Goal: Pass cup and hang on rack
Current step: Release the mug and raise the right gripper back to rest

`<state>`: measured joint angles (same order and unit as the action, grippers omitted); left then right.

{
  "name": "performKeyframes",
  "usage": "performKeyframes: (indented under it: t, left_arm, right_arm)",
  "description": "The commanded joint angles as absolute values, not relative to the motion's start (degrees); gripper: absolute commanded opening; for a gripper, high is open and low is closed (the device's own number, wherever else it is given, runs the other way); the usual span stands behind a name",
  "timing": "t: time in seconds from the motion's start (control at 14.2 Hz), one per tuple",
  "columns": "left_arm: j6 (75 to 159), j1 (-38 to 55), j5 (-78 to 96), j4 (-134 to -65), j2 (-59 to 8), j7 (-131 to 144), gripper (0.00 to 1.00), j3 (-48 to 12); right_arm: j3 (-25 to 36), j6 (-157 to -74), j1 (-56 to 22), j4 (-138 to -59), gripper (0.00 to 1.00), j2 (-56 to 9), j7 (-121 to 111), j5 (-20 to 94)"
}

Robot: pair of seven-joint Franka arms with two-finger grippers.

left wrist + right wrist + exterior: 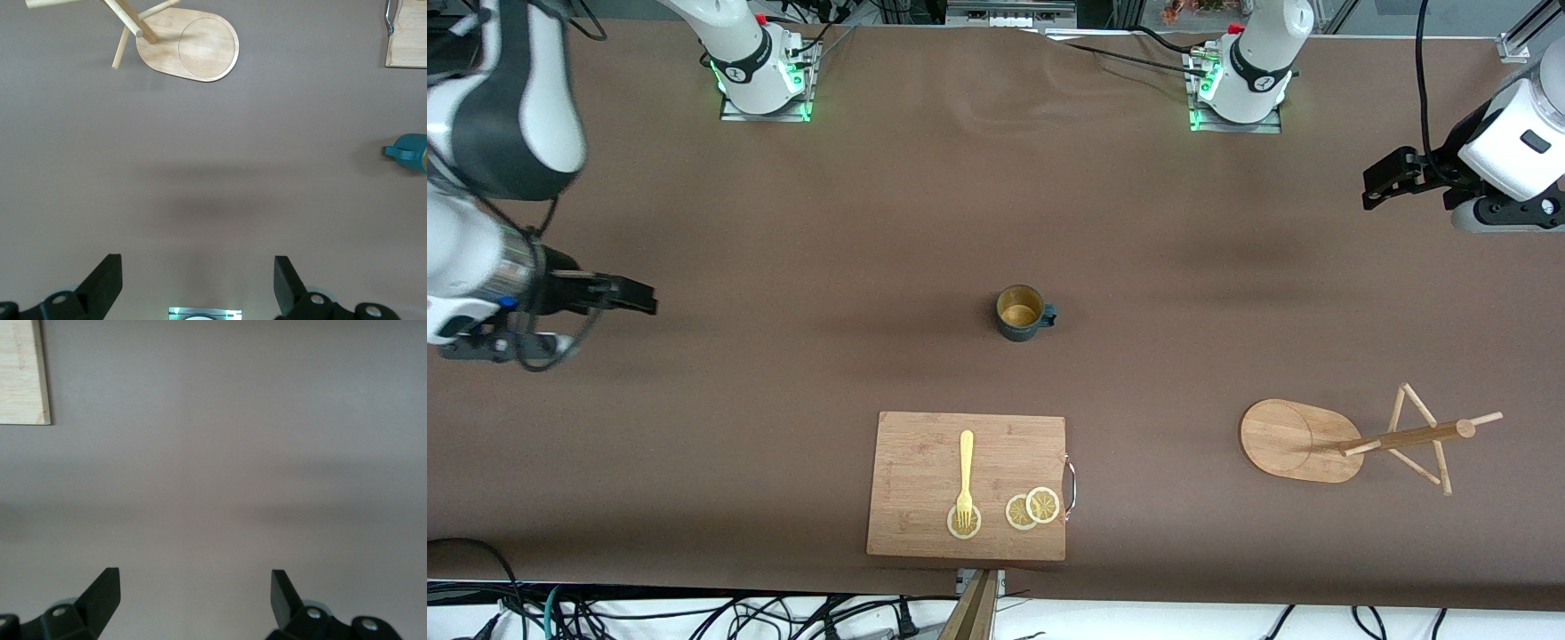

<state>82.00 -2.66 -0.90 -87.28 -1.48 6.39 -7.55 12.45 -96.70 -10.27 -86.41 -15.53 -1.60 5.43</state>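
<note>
High front cam; wrist cams face table point(783, 222).

The teal cup point(1021, 312) stands upright mid-worktop; the bamboo rack point(1352, 440) stands nearer the front camera, toward the left arm's end

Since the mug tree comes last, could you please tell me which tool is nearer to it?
Left. The left tool hovers open over bare table at the mug tree's end; the right tool hangs open over the table's other end.

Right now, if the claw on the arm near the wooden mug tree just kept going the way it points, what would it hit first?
The bare tabletop: the left gripper points down at bare table, clear of the cup and rack, from well above it.
</note>
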Motion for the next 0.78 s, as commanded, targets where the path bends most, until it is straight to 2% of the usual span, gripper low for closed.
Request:
performKeyframes:
  t: [0.0, 0.14, 0.35, 0.7]
  left_arm:
    - [81.12, -2.99, -0.26, -85.96, -1.93, 6.06, 1.0, -7.73]
    - [81.21, -2.99, -0.35, -86.04, -1.93, 5.89, 1.0, -7.73]
    - [81.3, -2.99, -0.44, -85.96, -2.02, 5.89, 1.0, -7.73]
    - [81.21, -2.99, -0.18, -85.96, -2.02, 6.06, 1.0, -7.73]
  right_arm:
    - [5.91, -96.85, -3.71, -95.6, 1.0, -5.04, -1.85, 2.13]
    - [3.35, -96.86, -0.45, -98.51, 1.0, -2.47, -1.93, 1.14]
    - [2.99, -96.5, 1.66, -99.14, 1.0, 0.51, -2.02, 1.49]
    - [1.67, -92.38, 2.38, -97.3, 1.0, 0.0, -2.72, 1.15]
